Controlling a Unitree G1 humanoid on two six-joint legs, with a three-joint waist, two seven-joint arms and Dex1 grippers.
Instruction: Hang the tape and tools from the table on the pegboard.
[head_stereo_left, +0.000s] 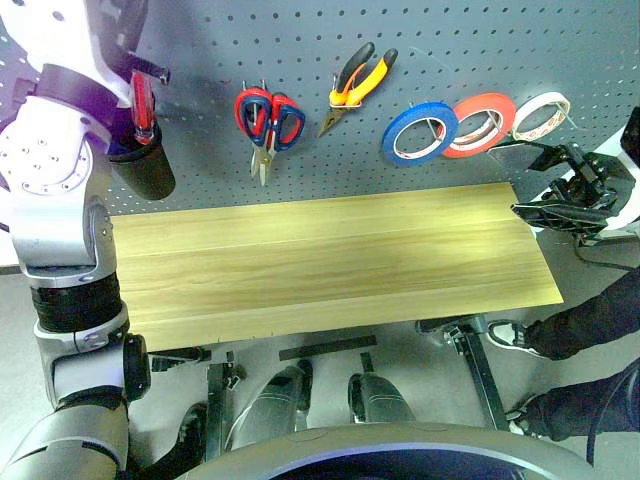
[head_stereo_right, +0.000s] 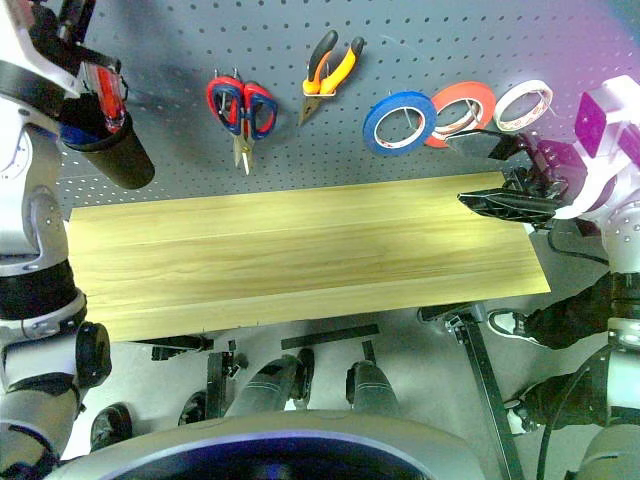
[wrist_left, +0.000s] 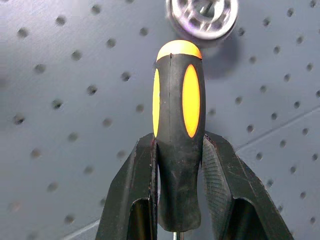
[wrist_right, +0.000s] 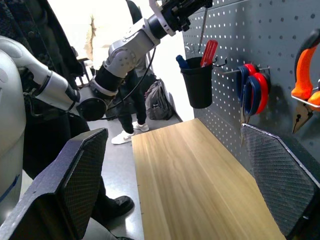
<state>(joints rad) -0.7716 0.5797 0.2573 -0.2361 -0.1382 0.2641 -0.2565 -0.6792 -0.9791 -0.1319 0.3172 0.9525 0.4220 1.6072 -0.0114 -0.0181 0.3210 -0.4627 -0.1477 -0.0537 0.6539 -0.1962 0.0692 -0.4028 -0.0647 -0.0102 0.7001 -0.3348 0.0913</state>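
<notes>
While the table (head_stereo_left: 330, 255) lay bare and the blue tape (head_stereo_left: 420, 131), pliers (head_stereo_left: 355, 82) and scissors (head_stereo_left: 267, 120) hung on the pegboard (head_stereo_left: 400, 40), the left gripper (wrist_left: 180, 150) was clamped on the small screwdriver (wrist_left: 178, 145), high above the black cup (wrist_right: 198, 80). By my reading this was the last tool, and lowering it shaft-first into that cup was what remained. The left wrist view showed the pinched handle; the right wrist view showed the right gripper (wrist_right: 175, 175) spread wide, empty.
</notes>
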